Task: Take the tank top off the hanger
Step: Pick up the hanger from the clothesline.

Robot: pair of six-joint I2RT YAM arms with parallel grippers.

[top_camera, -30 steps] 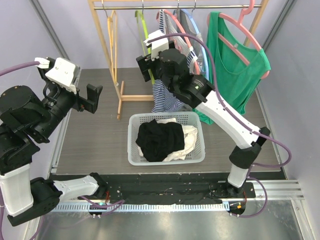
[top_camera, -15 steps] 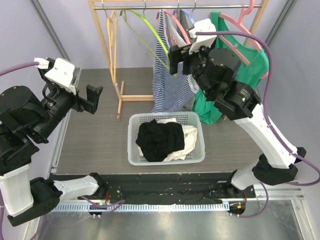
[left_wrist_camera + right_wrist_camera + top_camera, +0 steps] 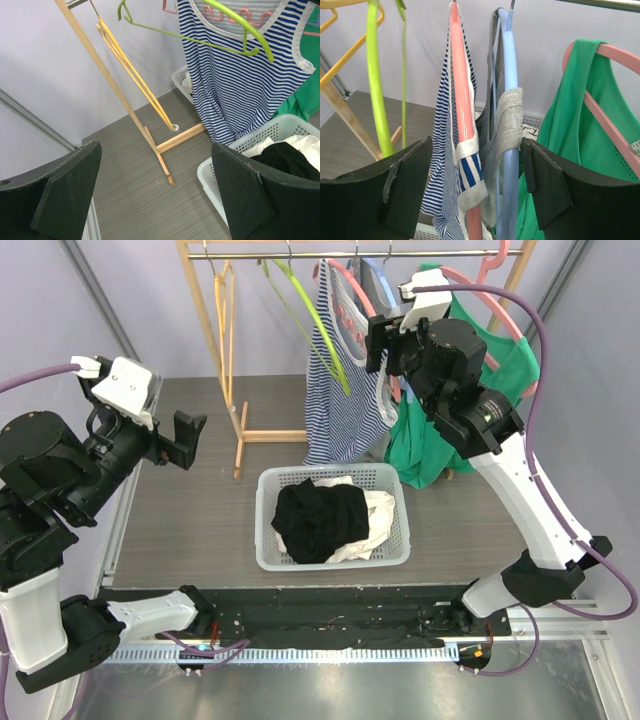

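Right arm is up at the rack (image 3: 350, 254), about 1 o'clock in the top view. The right gripper (image 3: 476, 150) has its fingers spread wide and pinches nothing. From the wrist, two hangers show between those fingers: the pink hanger (image 3: 462, 90) carrying the striped top (image 3: 442, 150), and just beside it at 3 o'clock the blue hanger (image 3: 507, 75) with a grey top (image 3: 507, 120).

The striped top is on its hanger, on the rail, at 12 o'clock from the basket (image 3: 262, 520). A bare lime hanger (image 3: 310, 310) hangs tilted across its 10 o'clock side. The green top (image 3: 430, 440) hangs at 2 o'clock, partly behind the right arm.

Over at 9 o'clock, the left gripper (image 3: 178, 435) hovers well apart from the rack, fingers wide, holding nothing. Black and white clothes lie heaped in the basket.
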